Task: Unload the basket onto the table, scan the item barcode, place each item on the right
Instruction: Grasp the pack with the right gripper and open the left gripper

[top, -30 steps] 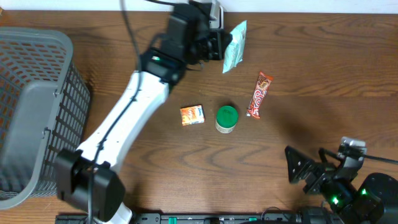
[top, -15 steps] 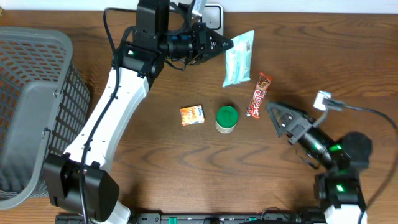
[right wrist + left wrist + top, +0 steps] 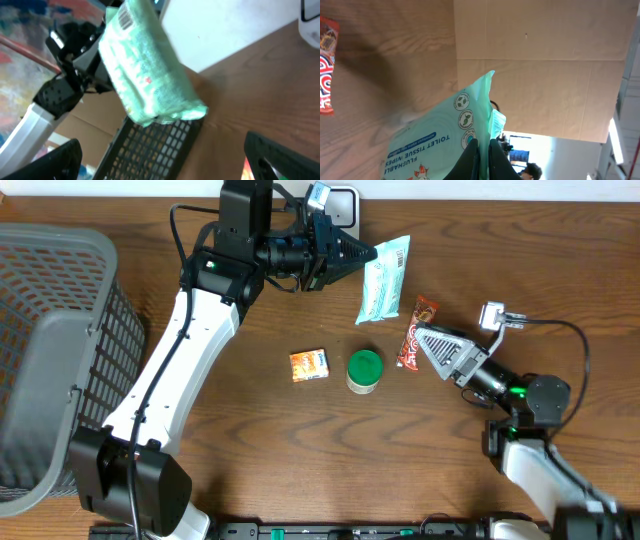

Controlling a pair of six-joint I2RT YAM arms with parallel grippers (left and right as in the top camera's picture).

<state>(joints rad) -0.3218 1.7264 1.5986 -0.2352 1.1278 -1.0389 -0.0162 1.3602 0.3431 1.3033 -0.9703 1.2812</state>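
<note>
The item is a light green pack of flushable wipes (image 3: 384,280), held up off the table at the back. My left gripper (image 3: 358,252) is shut on the pack's edge (image 3: 435,135), its dark fingertips (image 3: 472,150) pinching the thin seam. A barcode (image 3: 125,19) shows on the pack's upper end (image 3: 150,70) in the right wrist view. My right gripper (image 3: 432,346) stands open on the right, pointed at the pack, with nothing between its fingers (image 3: 55,160).
A red candy bar (image 3: 418,332) lies just beside the right gripper. A green-lidded jar (image 3: 364,370) and a small orange box (image 3: 309,365) sit mid-table. A grey mesh basket (image 3: 50,360) fills the left side. A white device (image 3: 342,200) stands at the back edge.
The right arm swung up from the front right corner to beside the candy bar, facing the pack. The left arm turned and shifted the held pack slightly upward.
</note>
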